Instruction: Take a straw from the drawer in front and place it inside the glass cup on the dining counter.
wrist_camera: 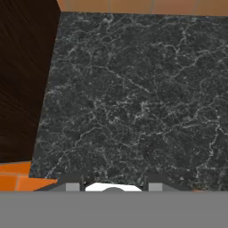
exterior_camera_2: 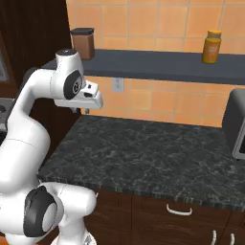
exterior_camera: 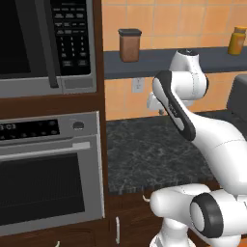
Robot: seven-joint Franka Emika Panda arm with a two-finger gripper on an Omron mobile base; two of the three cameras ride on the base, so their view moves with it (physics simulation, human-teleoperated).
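hand hangs high over the black granite table, pointing down, nothing in it; can't tell jaw state. drawer is shut, below table's front edge, low and toward the base from hand. handle runs sideways.

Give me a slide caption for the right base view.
White arm's gripper hovers above the black granite counter, closed drawer below, two jars on the shelf.

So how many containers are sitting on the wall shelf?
2. A brown canister with a dark lid stands at the shelf's left end, near the arm, and an amber jar with a yellow lid towards the right. Beyond the frame edge, more may be hidden.
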